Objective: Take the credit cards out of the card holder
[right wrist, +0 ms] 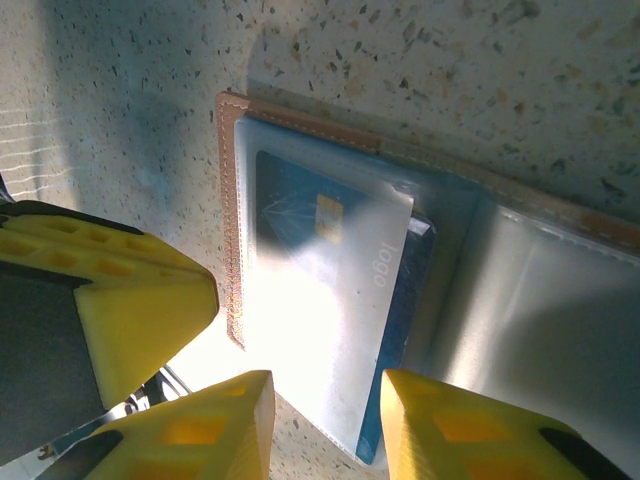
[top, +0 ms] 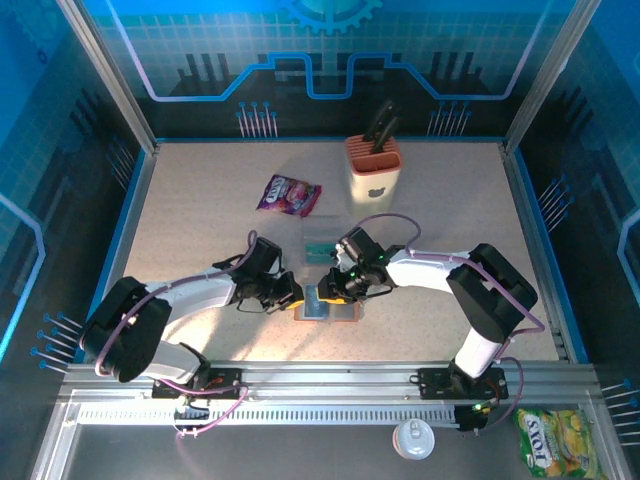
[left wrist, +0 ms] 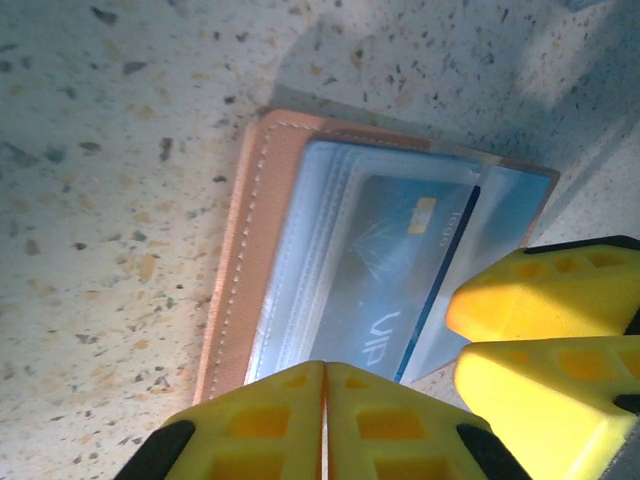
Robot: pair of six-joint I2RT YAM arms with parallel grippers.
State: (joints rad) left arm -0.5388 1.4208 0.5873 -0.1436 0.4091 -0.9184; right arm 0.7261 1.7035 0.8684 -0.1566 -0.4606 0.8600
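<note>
Near the middle of the table's (top: 190,230) near edge, we see the left claw (top: 290,293) with its pads pressed together and nothing visible between them, at the card holder's (top: 338,312) left edge. The card holder lies open and flat, with a blue card (left wrist: 400,270) in its clear sleeve. The right claw (right wrist: 320,400) stands partly open, the blue card's end lying between its fingers. A clear plastic case with something teal in it lies just behind the holder.
</note>
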